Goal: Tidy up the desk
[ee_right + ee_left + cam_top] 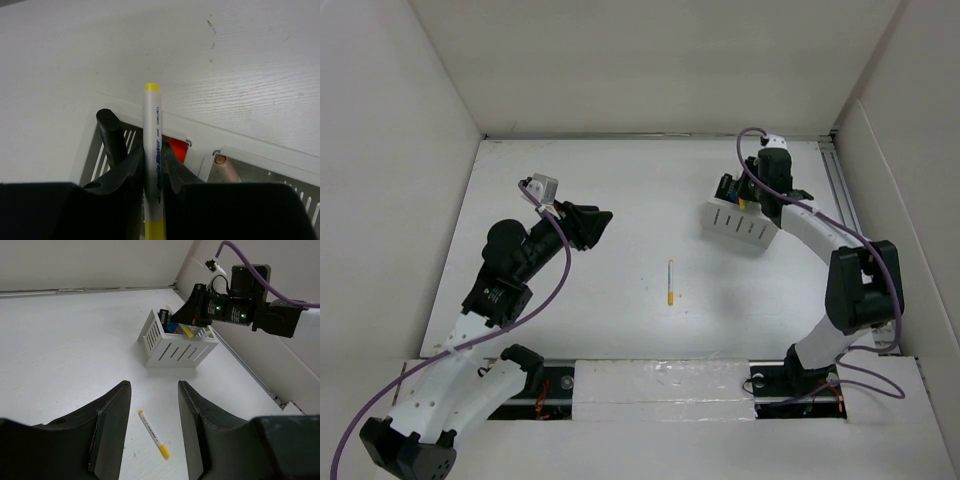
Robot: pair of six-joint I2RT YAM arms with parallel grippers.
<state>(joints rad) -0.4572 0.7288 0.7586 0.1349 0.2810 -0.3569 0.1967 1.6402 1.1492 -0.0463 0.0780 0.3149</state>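
Right pincer [152,160] clamped on a white marker [151,135]. Its long axis runs across the fingers, and a yellow end pokes out on either side. Directly below that pincer is the white slotted organizer box [250,147], with a black pen and something red inside.

Left pincer [154,395] jaws apart, nothing between them, hovering over the bench [620,180]. A loose marker [153,441] lies flat on the bench just ahead of and below its tips. In the top view the loose marker [671,282] runs near-to-far with its yellow end toward the arm bases, between the two pincers.

The bench spans under both pincers. Its metal rail [840,190] runs near-to-far, outboard of the right pincer [745,195].
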